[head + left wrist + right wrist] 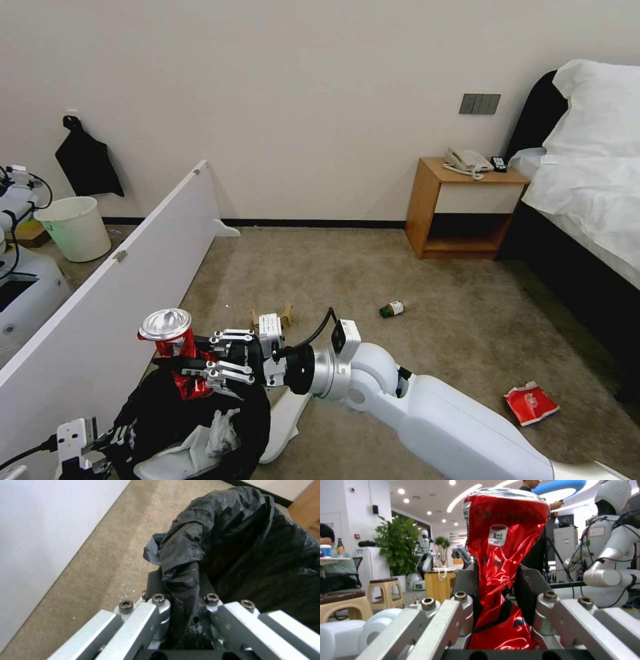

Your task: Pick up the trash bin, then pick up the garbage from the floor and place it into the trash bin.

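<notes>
My right gripper (200,365) is shut on a crushed red can (172,339), holding it upright just above the far rim of the trash bin (167,407). In the right wrist view the can (501,555) stands pinched between the fingers of the right gripper (496,587). The bin is lined with a crinkled black bag and holds a white slipper (175,459) and a crumpled tissue (223,427). My left gripper (121,437) grips the bin's left edge; in its wrist view the left gripper (182,592) is shut on a fold of the black bag (246,542). A green-capped bottle (392,309), a red packet (531,403) and torn brown paper (287,315) lie on the carpet.
A long white partition board (113,287) runs along my left, with a plain white bucket (73,227) behind it. A wooden nightstand (463,207) and a bed (587,187) stand at the right. A flat white piece (285,417) lies under my right wrist.
</notes>
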